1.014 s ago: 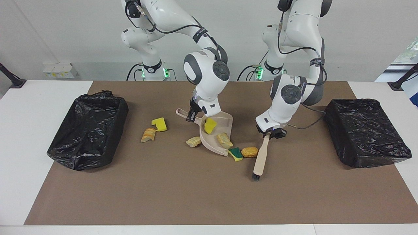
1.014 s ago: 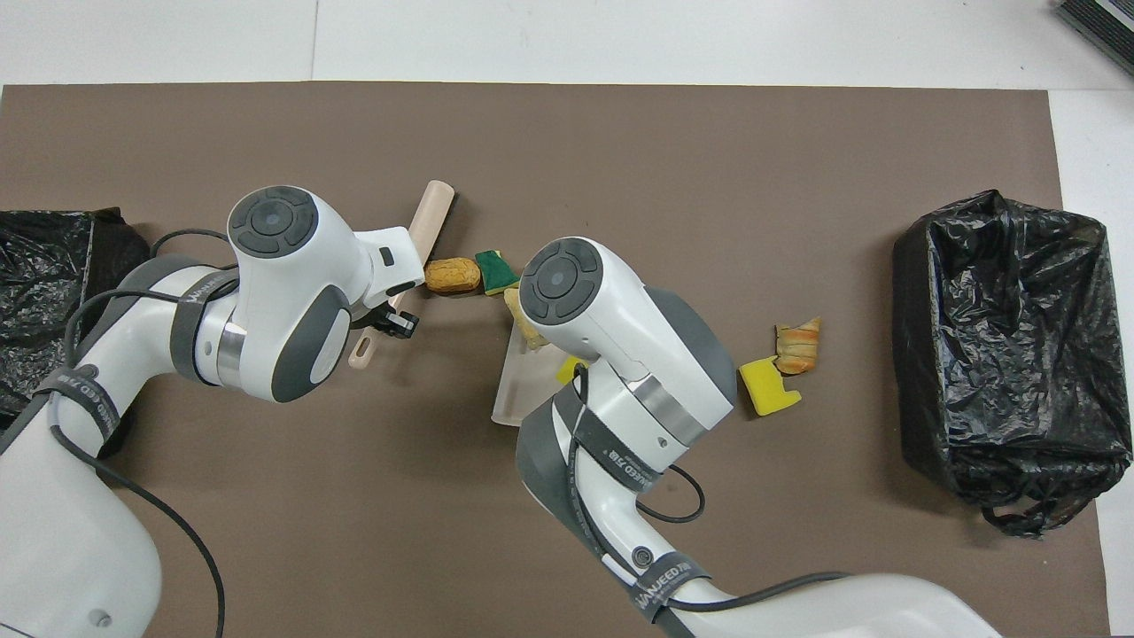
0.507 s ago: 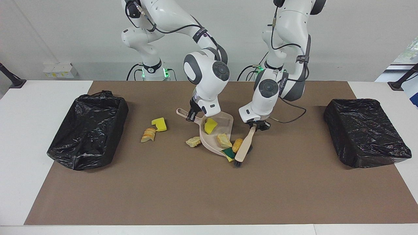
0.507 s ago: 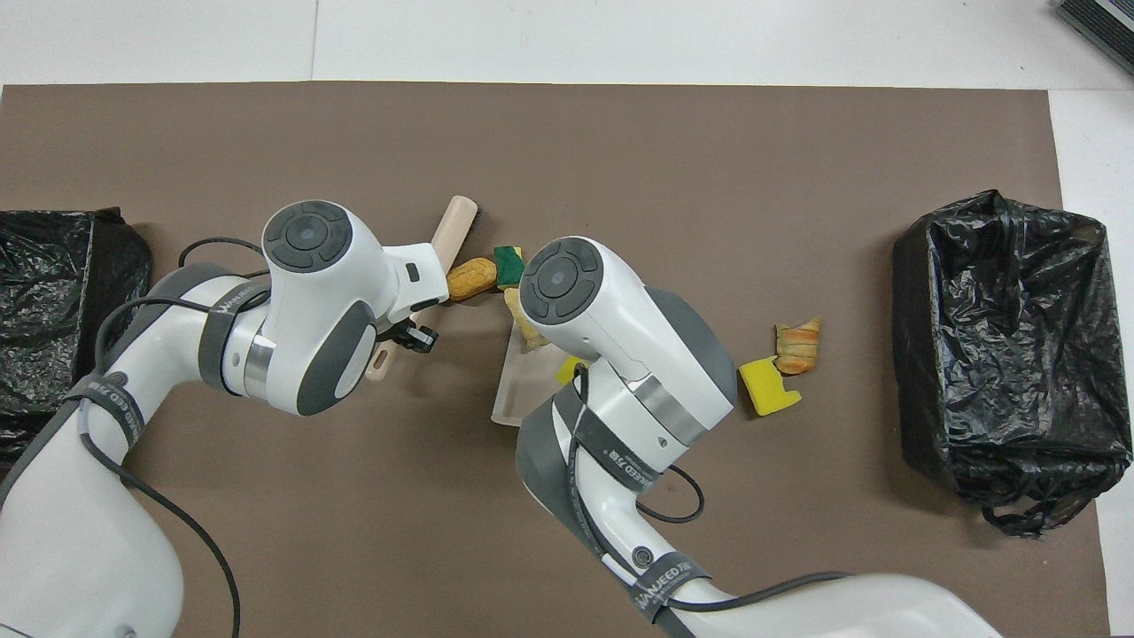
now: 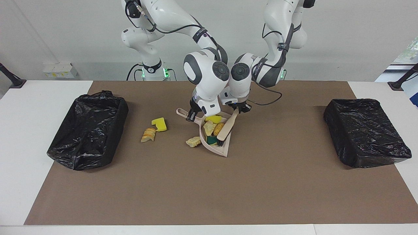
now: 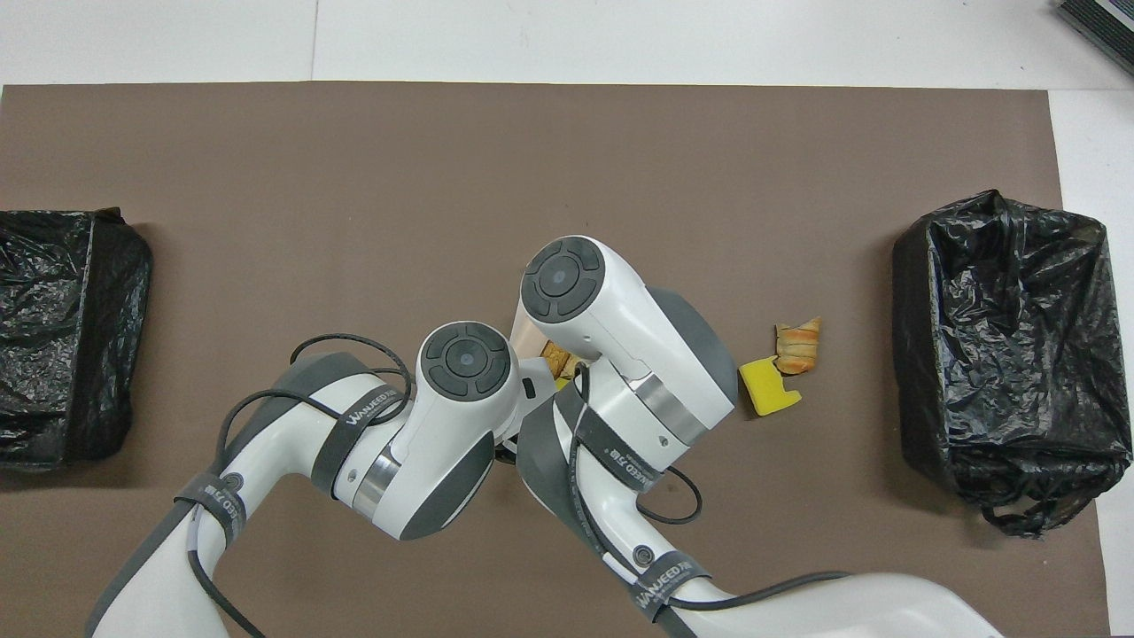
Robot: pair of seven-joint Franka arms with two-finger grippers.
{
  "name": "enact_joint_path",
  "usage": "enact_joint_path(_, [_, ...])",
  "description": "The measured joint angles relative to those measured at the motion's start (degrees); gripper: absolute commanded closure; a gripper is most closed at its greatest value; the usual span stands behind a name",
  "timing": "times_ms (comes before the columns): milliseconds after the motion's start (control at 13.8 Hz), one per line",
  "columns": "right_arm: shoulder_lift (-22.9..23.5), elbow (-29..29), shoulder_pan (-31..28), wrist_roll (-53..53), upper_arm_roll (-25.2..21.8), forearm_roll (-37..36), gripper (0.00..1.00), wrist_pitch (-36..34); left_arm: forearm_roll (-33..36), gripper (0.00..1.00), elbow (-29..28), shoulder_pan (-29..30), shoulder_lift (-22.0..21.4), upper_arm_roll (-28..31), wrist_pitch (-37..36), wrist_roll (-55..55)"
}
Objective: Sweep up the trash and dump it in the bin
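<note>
Brush (image 5: 227, 128) over dustpan (image 5: 226, 147) (4 scraps inside)

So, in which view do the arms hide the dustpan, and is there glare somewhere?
Overhead view: both arms cover most of the dustpan. Facing view: the dustpan shows clearly; soft shadows. Both views: glossy highlights on the black bin liners.

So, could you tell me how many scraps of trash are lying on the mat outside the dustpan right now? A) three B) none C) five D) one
A: a beige lump lies beside the dustpan, and a yellow sponge chunk and a tan bread-like lump lie toward the right arm's end.
</note>
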Motion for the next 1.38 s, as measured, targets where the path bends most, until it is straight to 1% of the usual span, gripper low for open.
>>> enact_joint_path(145, [0.0, -0.3, -0.3, 0.0, -0.1, 0.9, 1.0, 0.0, -3.2, 1.0, 0.4, 0.0, -1.1, 0.7, -0.8, -1.2])
enact_joint_path(290, [0.0, -0.7, -0.9, 0.0, -0.1, 1.2, 1.0, 0.5, -3.9, 1.0, 0.7, 0.0, -1.9, 1.1, -2.2, -3.1])
enact_joint_path(435, [-0.8, -2.7, -2.0, -1.5, -0.1, 1.6, 1.0, 4.2, -4.0, 1.0, 0.7, 0.0, -2.1, 1.3, -2.9, -3.8])
enact_joint_path(652, [-4.0, -8.9, -3.7, -3.1, -0.1, 2.5, 1.0, 11.9, -4.1, 1.0, 1.0, 0.7, -2.8, 1.6, -3.7, -4.1])
enact_joint_path(797, [-6.1, -12.3, -4.3, -4.6, -0.1, 3.2, 1.0, 15.3, -4.1, 1.0, 1.4, 2.3, -4.2, 1.8, -4.9, -4.2])
enact_joint_path(942, [-7.9, -13.4, -4.8, -6.7, -0.1, 4.7, 1.0, 15.8, -4.1, 1.0, 2.0, 4.7, -6.3, 1.9, -6.6, -4.2])
enact_joint_path(1159, [-10.8, -13.8, -4.9, -9.0, -0.1, 5.2, 1.0, 15.6, -3.7, 1.0, 2.8, 9.2, -10.4, 2.3, -10.9, -4.2])
enact_joint_path(1377, [-13.0, -14.0, -6.0, -13.4, -0.1, 5.3, 1.0, 14.1, -0.6, 1.0, 2.8, 12.1, -13.6, 2.6, -14.7, -4.1])
